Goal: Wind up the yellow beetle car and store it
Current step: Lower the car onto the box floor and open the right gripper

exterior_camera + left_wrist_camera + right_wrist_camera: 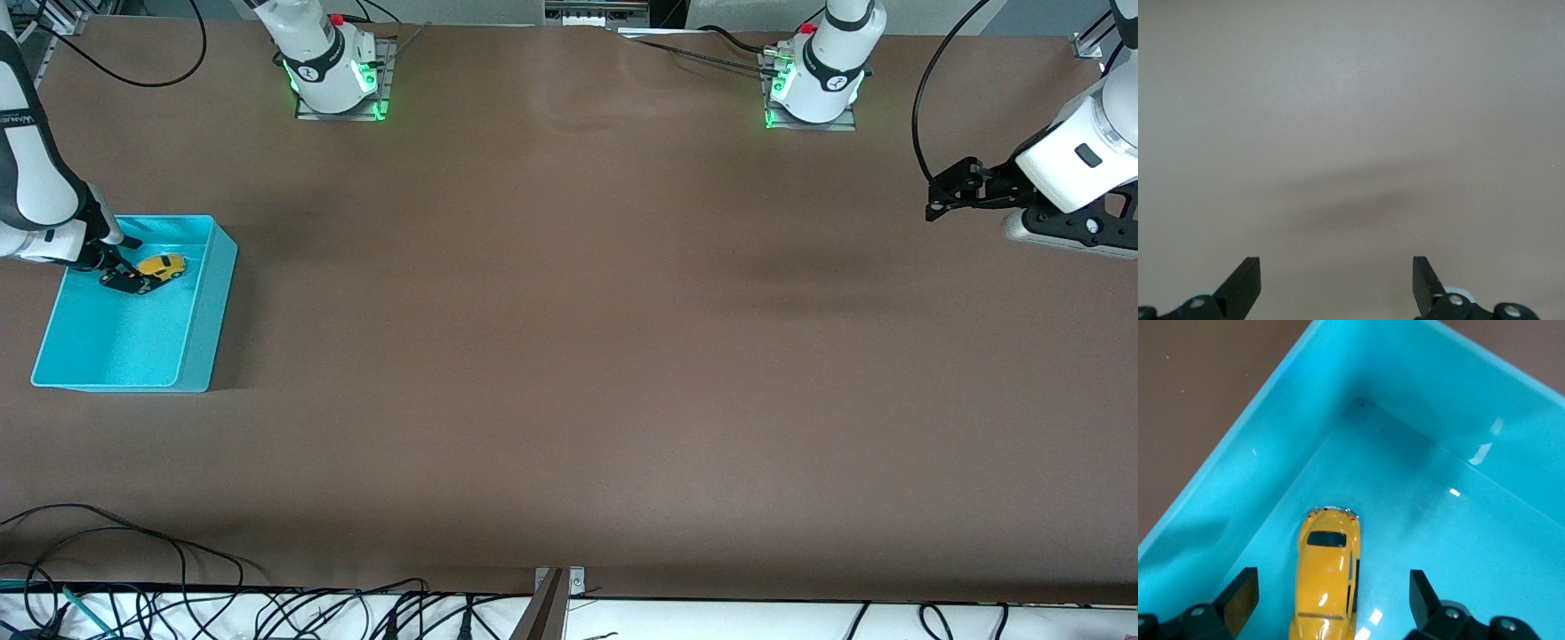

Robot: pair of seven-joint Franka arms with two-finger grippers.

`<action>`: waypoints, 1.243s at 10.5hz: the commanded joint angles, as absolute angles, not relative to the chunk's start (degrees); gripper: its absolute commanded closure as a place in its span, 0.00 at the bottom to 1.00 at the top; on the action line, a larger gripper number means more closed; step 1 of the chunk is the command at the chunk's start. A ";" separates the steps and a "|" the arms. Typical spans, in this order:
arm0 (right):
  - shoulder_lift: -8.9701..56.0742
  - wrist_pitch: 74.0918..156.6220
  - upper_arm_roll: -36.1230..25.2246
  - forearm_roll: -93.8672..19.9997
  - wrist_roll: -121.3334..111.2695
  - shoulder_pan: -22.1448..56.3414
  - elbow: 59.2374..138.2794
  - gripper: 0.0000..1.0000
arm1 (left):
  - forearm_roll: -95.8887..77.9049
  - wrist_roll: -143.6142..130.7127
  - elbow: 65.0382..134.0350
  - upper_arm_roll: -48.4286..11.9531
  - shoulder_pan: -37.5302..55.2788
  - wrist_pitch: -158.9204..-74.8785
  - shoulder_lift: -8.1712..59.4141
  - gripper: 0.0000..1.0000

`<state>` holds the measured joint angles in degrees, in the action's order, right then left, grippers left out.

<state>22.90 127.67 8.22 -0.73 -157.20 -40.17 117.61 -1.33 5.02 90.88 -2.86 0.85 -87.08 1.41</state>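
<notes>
The yellow beetle car rests on the floor of the turquoise bin, in the part of the bin farther from the front camera. In the right wrist view the car lies between the two fingers with a gap on each side. My right gripper is open and reaches down into the bin around the car. My left gripper is open and empty, held above bare table at the left arm's end, and waits.
The bin's walls rise close around the right gripper. Brown table surface spreads from the bin toward the left arm's end. Cables lie along the table edge nearest the front camera.
</notes>
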 commanded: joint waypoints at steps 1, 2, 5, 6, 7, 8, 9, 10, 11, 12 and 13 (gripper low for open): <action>19.17 124.56 8.09 -2.55 -157.28 -37.46 117.07 0.00 | -2.02 4.48 89.03 -2.99 0.70 -85.87 2.29 0.00; 17.68 123.24 8.09 -2.64 -152.02 -35.88 117.07 0.00 | -2.02 4.48 89.03 -2.99 0.70 -85.87 2.29 0.00; 11.54 118.66 9.65 -3.78 -132.44 -29.38 117.16 0.00 | -2.02 4.57 89.03 -2.99 0.53 -85.87 2.29 0.00; 10.47 117.61 9.93 -3.87 -125.93 -25.70 115.50 0.00 | -2.02 4.74 89.03 -2.99 0.61 -85.87 2.29 0.00; 10.72 115.86 9.93 -3.87 -120.99 -22.88 112.53 0.00 | -2.02 4.66 89.03 -2.99 0.62 -85.87 2.29 0.00; 10.37 115.84 9.93 -3.78 -114.93 -20.42 111.89 0.00 | -2.02 4.66 89.03 -2.99 0.70 -85.87 2.29 0.00; 9.24 115.93 9.93 -3.69 -107.48 -19.69 111.97 0.00 | -2.02 4.66 89.03 -2.99 0.62 -85.87 2.29 0.00; 8.18 115.93 10.02 -3.69 -103.23 -18.03 111.97 0.00 | -2.02 4.66 89.03 -2.99 0.62 -85.87 2.29 0.00; 6.52 115.84 10.11 -3.34 -99.27 -16.97 112.23 0.00 | -2.02 4.66 89.03 -2.99 0.62 -85.87 2.29 0.00; 4.85 115.67 10.19 -3.08 -93.23 -16.35 112.76 0.00 | -2.02 4.66 89.03 -2.99 0.62 -85.87 2.29 0.00; 4.14 115.66 10.46 -3.08 -88.21 -16.17 112.85 0.00 | -2.02 4.66 89.03 -2.99 0.62 -85.87 2.29 0.00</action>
